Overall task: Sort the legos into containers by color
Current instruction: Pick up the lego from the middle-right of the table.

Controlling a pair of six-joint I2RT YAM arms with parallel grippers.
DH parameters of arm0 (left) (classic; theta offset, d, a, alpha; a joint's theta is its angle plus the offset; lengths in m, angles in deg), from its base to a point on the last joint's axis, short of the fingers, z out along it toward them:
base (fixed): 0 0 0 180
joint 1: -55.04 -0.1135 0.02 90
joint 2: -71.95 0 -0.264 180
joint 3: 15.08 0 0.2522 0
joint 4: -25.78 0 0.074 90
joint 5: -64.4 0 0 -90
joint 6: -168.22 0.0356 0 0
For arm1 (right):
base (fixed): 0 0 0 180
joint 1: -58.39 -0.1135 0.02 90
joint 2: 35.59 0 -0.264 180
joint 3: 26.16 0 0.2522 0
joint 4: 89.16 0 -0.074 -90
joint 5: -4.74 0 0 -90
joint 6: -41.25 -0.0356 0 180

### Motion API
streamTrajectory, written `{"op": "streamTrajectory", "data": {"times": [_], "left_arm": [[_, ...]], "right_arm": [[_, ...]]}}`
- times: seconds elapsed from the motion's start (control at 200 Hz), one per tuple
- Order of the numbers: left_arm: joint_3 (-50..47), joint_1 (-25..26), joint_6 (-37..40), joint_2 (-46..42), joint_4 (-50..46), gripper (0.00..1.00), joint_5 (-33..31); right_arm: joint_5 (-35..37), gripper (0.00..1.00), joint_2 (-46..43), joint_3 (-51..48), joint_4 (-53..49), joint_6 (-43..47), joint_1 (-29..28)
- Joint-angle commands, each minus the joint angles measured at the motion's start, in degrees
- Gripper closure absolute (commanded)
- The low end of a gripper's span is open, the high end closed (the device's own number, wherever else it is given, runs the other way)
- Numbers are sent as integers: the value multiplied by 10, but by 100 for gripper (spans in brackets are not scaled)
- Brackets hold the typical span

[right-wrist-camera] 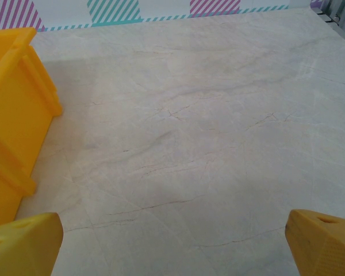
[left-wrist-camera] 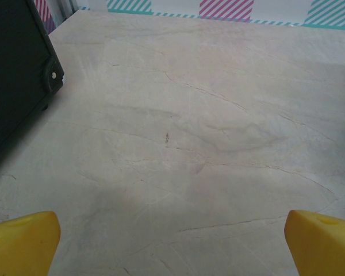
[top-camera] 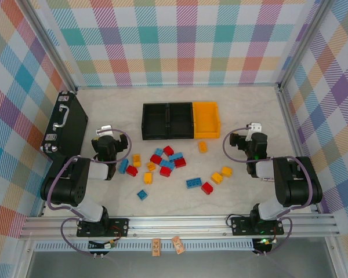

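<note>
Top external — studded legos (top-camera: 167, 164), marbled table (top-camera: 243, 110)

Left arm (top-camera: 75, 185): folded low beside my base, elbow swung out left, forearm aimed forward.
Left hand (top-camera: 105, 130): spread wide, gripping nothing; my yellow fingertips (left-wrist-camera: 23, 244) sit at the bottom corners of the left wrist view.
Right arm (top-camera: 290, 185): folded likewise, elbow swung out right, forearm aimed forward.
Right hand (top-camera: 253, 127): spread wide as well, empty; its yellow fingertips (right-wrist-camera: 325, 241) stand well apart.
</note>
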Motion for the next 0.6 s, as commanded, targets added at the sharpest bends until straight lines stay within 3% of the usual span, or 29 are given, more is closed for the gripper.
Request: {"op": "streamTrajectory", "data": {"times": [0.0, 0.145, 0.275, 0.42, 0.595], "left_arm": [[-2, 2, 3, 1, 16, 0, 5], [-3, 2, 4, -2, 17, 1, 7], [53, 2, 12, -49, -118, 0, 28], [99, 5, 3, -87, -222, 0, -16], [140, 4, -74, -173, -318, 0, -20]], "right_arm": [[-8, 1, 0, 1, 21, 4, 3], [0, 1, -3, 0, 27, 3, 2], [-8, 1, -65, 29, -80, 7, 1], [-16, 1, -122, 69, -194, -1, 1], [-50, 1, -210, 97, -282, -84, 1]]}}
